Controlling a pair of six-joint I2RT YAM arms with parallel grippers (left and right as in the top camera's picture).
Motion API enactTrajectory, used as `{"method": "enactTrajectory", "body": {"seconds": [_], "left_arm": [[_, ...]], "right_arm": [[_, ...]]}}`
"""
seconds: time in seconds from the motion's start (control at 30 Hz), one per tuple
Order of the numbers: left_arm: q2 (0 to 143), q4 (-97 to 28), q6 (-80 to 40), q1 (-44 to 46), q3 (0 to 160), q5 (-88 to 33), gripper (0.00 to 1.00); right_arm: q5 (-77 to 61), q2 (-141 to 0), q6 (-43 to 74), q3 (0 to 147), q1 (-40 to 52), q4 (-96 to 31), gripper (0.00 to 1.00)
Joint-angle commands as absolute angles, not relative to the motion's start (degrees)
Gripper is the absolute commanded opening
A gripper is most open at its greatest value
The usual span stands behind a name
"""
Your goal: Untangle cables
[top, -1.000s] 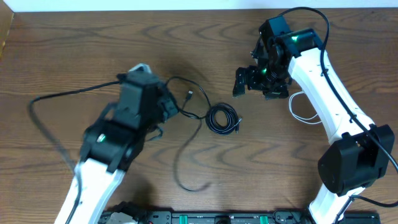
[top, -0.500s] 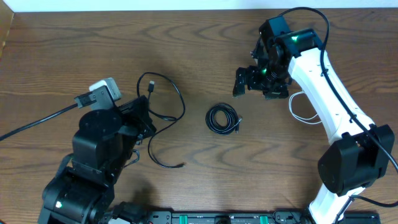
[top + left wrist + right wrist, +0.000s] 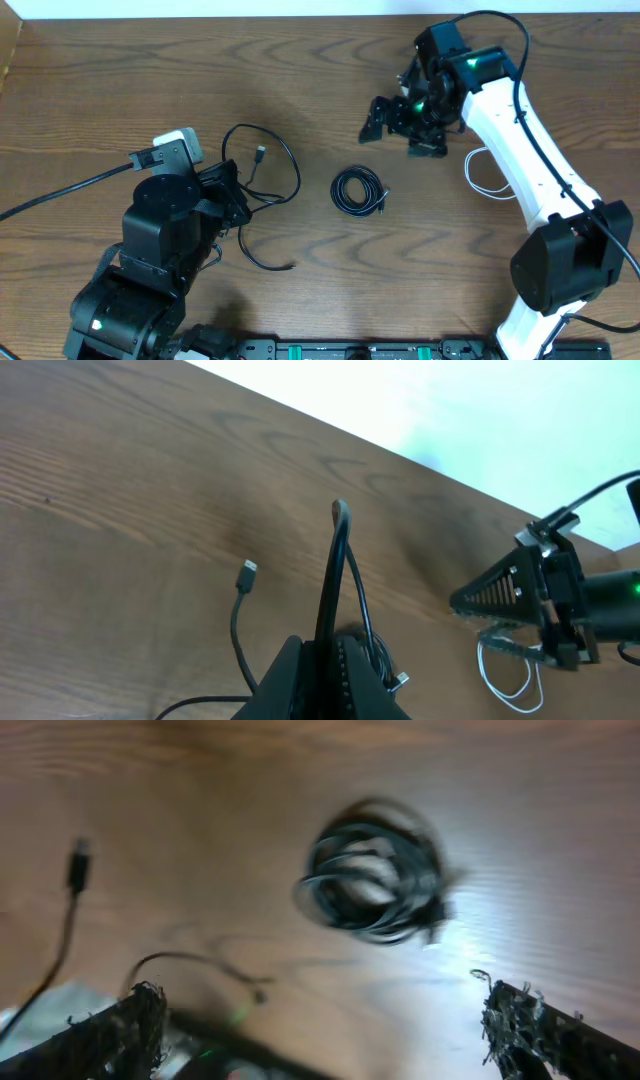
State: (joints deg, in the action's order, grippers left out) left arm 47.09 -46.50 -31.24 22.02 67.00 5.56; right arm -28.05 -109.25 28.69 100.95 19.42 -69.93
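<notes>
A: Well, where do the cables lie?

B: A thin coiled black cable [image 3: 358,190] sits tightly wound just right of centre in the overhead view, alone on the brown wood-grain desk [image 3: 120,80]. The right wrist view shows the coiled black cable [image 3: 375,885] too, blurred, in its upper middle.

A: And the others?

B: A thin loose black cable [image 3: 336,560] spreads in an open loop left of the coil, apart from it. Its small plug [image 3: 260,153] lies inside the loop, and its other end trails toward the lower middle of the frame. A thin white cable [image 3: 470,175] lies looped at the right, partly under the white right arm [image 3: 520,140].

A: What about the left tool?

B: The left tool [image 3: 322,655], at the lower left of the overhead frame, is clamped on the loose black cable. In its wrist view the cord stands up from between the closed fingers and bends over at the top.

A: And the right tool?

B: The right tool [image 3: 402,128] hangs in the upper right, above and to the right of the coil, holding nothing. Its fingers [image 3: 125,1025] stand wide apart at the lower corners of its wrist view, with the coil between them, farther up.
</notes>
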Motion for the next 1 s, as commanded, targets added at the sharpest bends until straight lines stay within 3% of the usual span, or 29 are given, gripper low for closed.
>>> {"method": "enactTrajectory", "body": {"seconds": [0.0,0.4,0.7,0.87,0.97], "left_arm": [[47.03,-46.13,-30.04,22.04,67.75,6.7,0.08],[48.45,-46.78,-30.06,22.04,67.75,7.14,0.08],[49.5,-45.06,-31.75,22.04,67.75,5.52,0.08],[48.77,-41.12,-31.75,22.04,67.75,0.71,0.08],[48.07,-40.56,-31.75,22.04,67.75,0.51,0.07]], "right_arm": [[-38.54,-108.9,28.08,100.44,24.18,-66.76,0.93],[-49.3,-108.9,25.41,100.47,33.5,-54.72,0.88],[-43.77,-108.9,24.6,100.44,36.16,-55.64,0.84],[-37.23,-108.92,25.91,100.44,38.87,-55.72,0.75],[-25.78,-108.92,31.64,100.44,40.29,-57.71,0.57]]}}
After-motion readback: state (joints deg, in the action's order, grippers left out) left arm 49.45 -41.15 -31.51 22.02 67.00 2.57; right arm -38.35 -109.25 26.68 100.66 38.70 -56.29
